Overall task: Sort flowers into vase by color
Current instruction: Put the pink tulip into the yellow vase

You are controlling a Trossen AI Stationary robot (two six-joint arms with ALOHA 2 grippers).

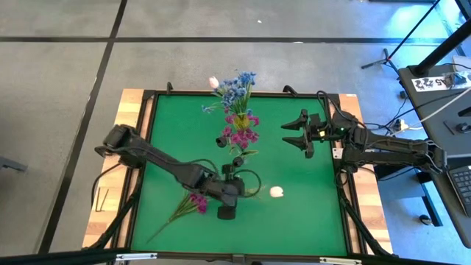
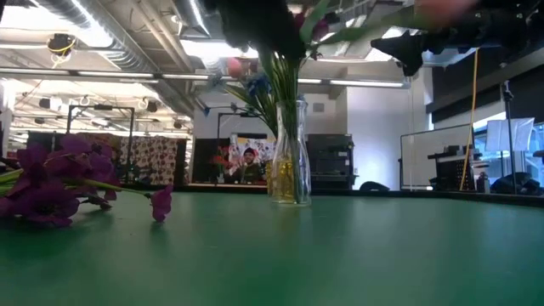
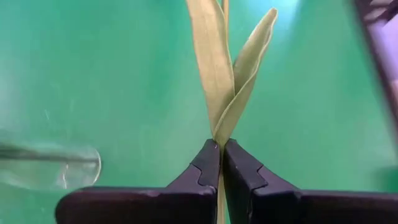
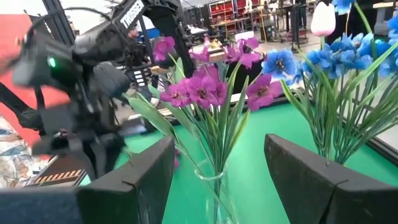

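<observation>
My left gripper (image 1: 246, 190) is near the table's middle front, shut on a tulip whose white head (image 1: 276, 192) points toward the table's right edge. Its pale green leaves (image 3: 233, 68) spread beyond the fingertips. A magenta spray (image 1: 193, 205) lies flat on the green table (image 1: 316, 213) to the left of that gripper. Behind it, magenta flowers (image 1: 241, 132) stand in a glass vase (image 2: 289, 161), and blue flowers (image 1: 239, 88) with a pink-white tulip bud (image 1: 213, 82) stand farther back. My right gripper (image 1: 298, 132) waits open, right of the vases. My left gripper pinches the tulip's stem (image 3: 219, 138) between its two fingers, just below where the leaves branch off. The fingers come slanting down from the table's left, and the stem runs on ahead roughly in line with them. In the low view the flower is off the table.
A raised dark frame (image 1: 346, 199) borders the green table. Open green surface lies to the right of the tulip and in front of the vases. Cables and a stand (image 1: 412, 81) are on the floor beyond the right edge.
</observation>
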